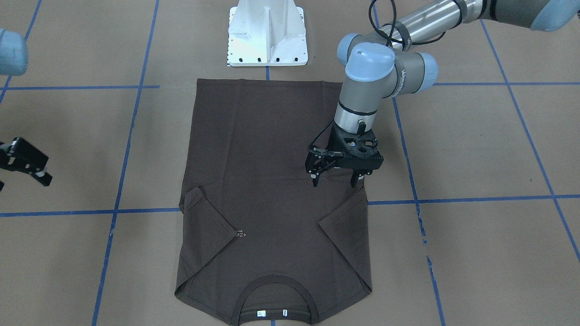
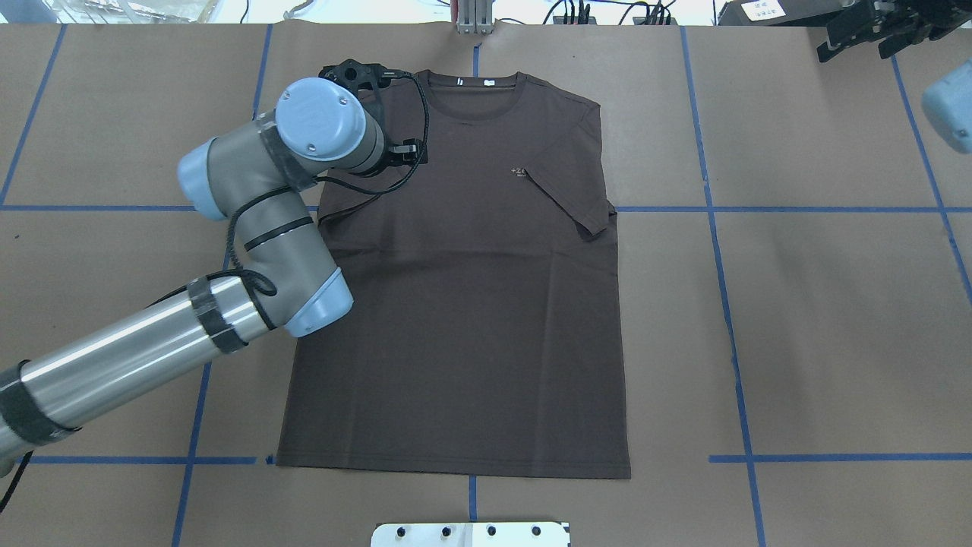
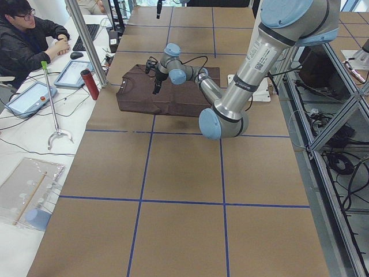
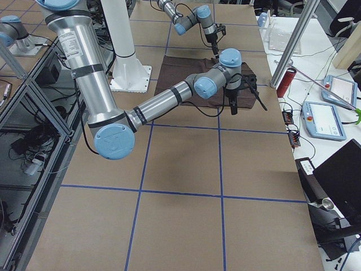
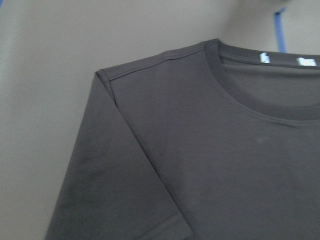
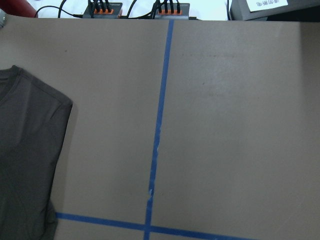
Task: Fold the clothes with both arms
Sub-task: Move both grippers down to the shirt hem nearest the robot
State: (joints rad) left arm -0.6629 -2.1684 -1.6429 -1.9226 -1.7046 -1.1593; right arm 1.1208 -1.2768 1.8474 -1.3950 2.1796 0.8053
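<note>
On the brown paper-covered table [image 2: 835,304], crossed by blue tape lines [image 2: 835,458], as seen from overhead. Left: the silver-grey tubular left arm [image 2: 114,365] with light blue joint caps reaches over the garment's shoulder. Its black two-finger left gripper [image 1: 335,181] points down at the folded sleeve with its fingers spread; they do not touch the cloth. Centre: the dark brown short-sleeved T-shirt [image 2: 471,319] lies flat, front up. Its ribbed round collar [image 1: 276,277] is at the far edge, its hem is nearest the white bolted pedestal base [image 2: 471,534], and both sleeves [image 2: 573,194] are folded inward. Right: the black right gripper [image 1: 21,179] hangs well clear of the shirt, fingers apart and holding nothing.
</note>
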